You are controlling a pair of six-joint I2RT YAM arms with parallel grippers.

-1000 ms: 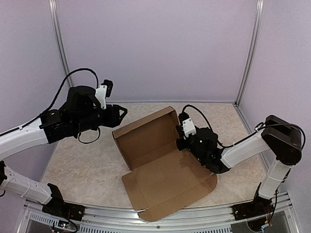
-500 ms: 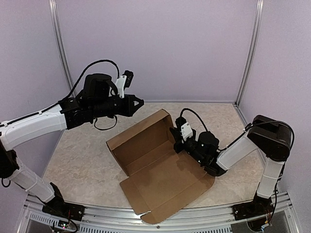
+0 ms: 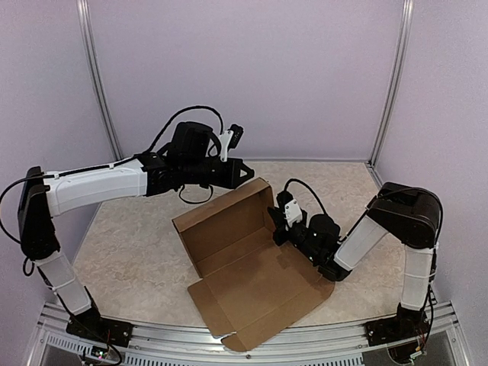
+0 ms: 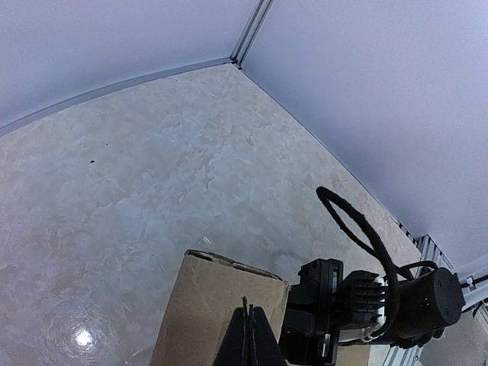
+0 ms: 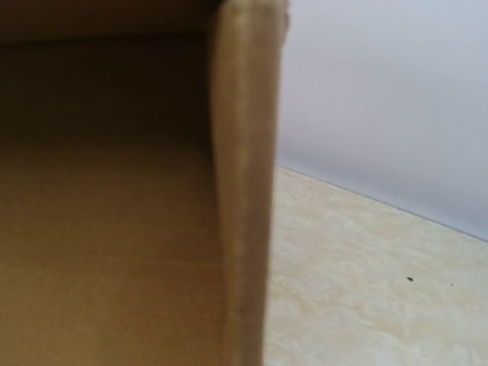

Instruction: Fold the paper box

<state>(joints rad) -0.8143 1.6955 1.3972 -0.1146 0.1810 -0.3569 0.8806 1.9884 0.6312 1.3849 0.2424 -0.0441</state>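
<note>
While the plain brown cardboard paper box sits half-raised at the beige table centre, lid flat toward 6 o'clock | left gripper pinched shut, empty, above its 1 o'clock corner | right gripper closed at the 3 o'clock wall, grip unclear | advice: push walls upright along creases.

Probably a lab cell: plain walls, aluminium posts.

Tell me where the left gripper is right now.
In the top view the left gripper, shut, sits near centre, its tips just above the far right corner of the paper box.
</note>
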